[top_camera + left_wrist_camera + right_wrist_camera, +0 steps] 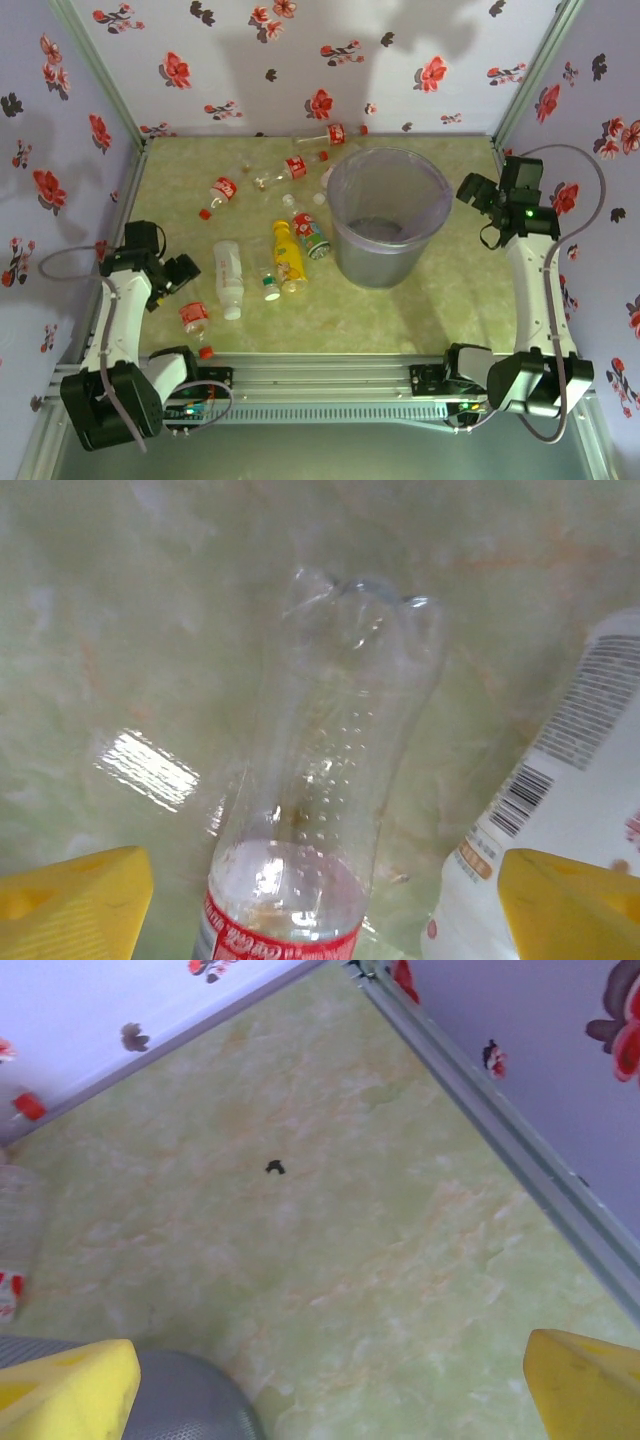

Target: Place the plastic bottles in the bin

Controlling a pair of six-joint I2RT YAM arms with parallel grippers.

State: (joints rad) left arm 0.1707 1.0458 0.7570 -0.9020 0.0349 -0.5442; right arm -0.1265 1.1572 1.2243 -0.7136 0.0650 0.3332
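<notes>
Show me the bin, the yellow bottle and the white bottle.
bin (385,265), top view, front wall.
yellow bottle (289,257), top view, middle of its body.
white bottle (228,273), top view, middle of its body.

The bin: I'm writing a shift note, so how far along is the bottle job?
Done: nothing; the bin looks empty. In hand: the left gripper straddles a clear red-labelled bottle, jaws open, no grip yet. Left: every bottle, among them the yellow bottle and white bottle lying on the table.
</notes>
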